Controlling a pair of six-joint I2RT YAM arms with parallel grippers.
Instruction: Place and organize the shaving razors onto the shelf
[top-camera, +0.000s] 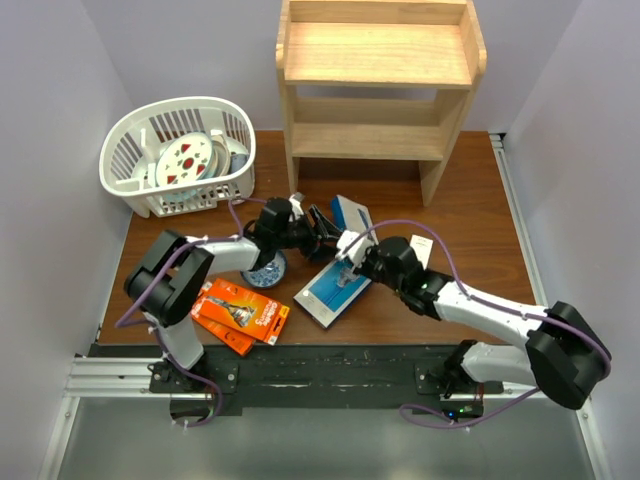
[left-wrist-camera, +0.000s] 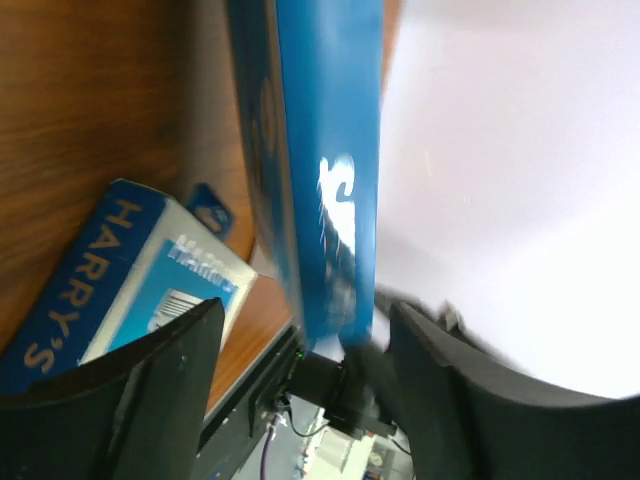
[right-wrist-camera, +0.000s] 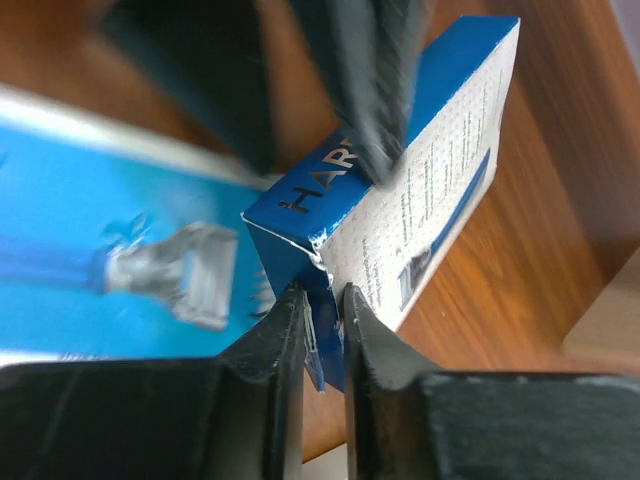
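Harry's box: The blue-and-white Harry's box (right-wrist-camera: 420, 200) is held above the table (top-camera: 460, 240) with its torn near corner caught between the right jaws. It is short of the shelf, not yet on a tier.
Right jaws: They are nearly closed, nipping only that corner flap. It is a thin hold, but probably meant to carry the box.
Left jaws: They are spread wide with nothing gripped. They hang just past the right jaws, close over the box's upper edge, likely placed to steady it or take it over.
Blue flat pack: The blue flat pack (top-camera: 333, 288) lies beside the right jaws, on their left in the wrist view. Seen from the left wrist, the held Harry's box runs up between the left jaws with a gap on either side.
Right arm: The right arm (top-camera: 480, 305) stretches low from its base toward the middle of the table, wrist tipped down.
Left arm: The left arm (top-camera: 215, 255) is folded at the elbow, its forearm crossing the table so the two sets of jaws meet over the box.
Orange packs: The orange packs (top-camera: 240, 312) lie behind the left jaws, near that arm's base, untouched.
Shelf: The shelf (top-camera: 375, 55) stands ahead of both jaws, with no pack visible on either tier.
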